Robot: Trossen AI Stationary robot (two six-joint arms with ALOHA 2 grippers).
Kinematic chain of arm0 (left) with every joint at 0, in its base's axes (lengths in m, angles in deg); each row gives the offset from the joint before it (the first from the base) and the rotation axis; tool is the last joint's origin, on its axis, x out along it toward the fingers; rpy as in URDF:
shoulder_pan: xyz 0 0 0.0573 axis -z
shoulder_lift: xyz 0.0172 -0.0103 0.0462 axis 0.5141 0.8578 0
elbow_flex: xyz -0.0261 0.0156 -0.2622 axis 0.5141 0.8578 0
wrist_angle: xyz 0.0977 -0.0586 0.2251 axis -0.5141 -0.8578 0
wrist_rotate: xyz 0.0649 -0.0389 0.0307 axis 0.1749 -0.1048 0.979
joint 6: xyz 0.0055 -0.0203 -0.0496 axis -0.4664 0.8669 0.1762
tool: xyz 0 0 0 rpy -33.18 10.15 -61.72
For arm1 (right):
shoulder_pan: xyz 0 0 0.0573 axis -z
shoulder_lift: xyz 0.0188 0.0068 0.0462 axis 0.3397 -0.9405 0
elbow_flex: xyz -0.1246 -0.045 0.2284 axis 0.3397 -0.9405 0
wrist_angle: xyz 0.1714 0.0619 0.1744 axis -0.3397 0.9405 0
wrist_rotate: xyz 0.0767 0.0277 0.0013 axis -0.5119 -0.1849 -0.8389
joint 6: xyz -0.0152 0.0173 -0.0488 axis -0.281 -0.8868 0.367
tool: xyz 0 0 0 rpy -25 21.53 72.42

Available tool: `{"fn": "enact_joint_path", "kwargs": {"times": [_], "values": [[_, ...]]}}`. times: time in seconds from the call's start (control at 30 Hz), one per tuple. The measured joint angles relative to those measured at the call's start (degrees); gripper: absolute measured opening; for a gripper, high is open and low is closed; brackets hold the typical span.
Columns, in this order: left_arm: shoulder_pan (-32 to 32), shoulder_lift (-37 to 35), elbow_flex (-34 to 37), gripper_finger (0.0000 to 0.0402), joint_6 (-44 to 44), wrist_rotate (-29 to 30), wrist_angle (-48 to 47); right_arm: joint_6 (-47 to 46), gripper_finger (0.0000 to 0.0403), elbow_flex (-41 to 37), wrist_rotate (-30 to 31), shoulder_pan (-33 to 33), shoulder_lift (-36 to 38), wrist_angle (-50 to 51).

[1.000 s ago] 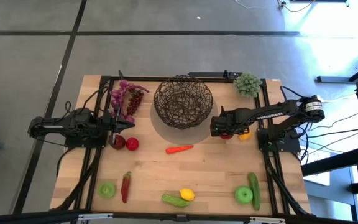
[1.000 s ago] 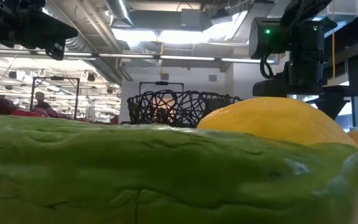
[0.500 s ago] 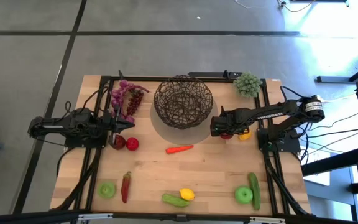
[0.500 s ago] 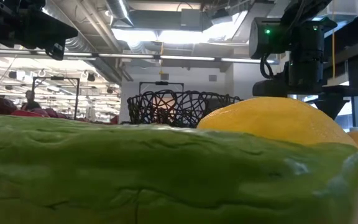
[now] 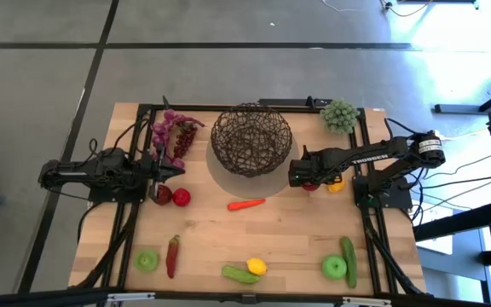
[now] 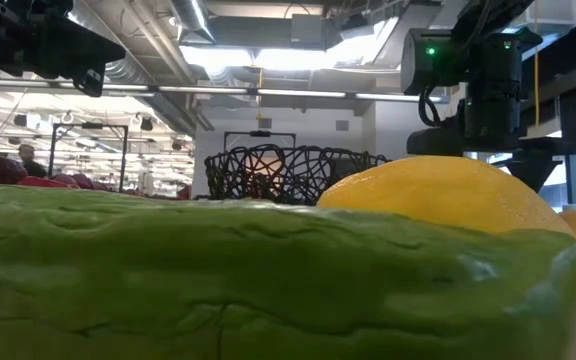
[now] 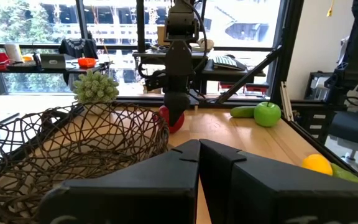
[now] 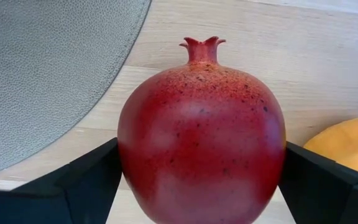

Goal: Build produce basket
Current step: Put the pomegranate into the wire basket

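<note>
Just right of the basket (image 5: 251,139), the right gripper (image 5: 311,180) has its fingers clamped on a red pomegranate (image 8: 201,132), ready to lift and carry over the rim, while the left gripper (image 5: 162,168), fingers together, waits left of the basket.

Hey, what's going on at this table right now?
A two-armed robot is filling a basket with toy produce; nothing shows inside it yet. The right gripper, beside the basket, has its jaws on both sides of a red pomegranate on the table. The left gripper, jaws shut, waits near the grapes. Other fruit and vegetables lie scattered over the table.
</note>
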Motion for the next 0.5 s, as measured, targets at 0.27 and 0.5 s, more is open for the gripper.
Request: {"fn": "enact_joint_path", "kwargs": {"times": [0.27,0.5], "values": [[-0.02,0.02,0.00,0.0000,0.00,0.01,-0.01,-0.11,0.0364,-0.02,0.72,0.00,-0.02,0.36],[-0.01,0.01,0.00,0.0000,-0.05,0.01,0.00,-0.07,0.0358,-0.02,0.76,0.00,-0.02,0.23]]}}
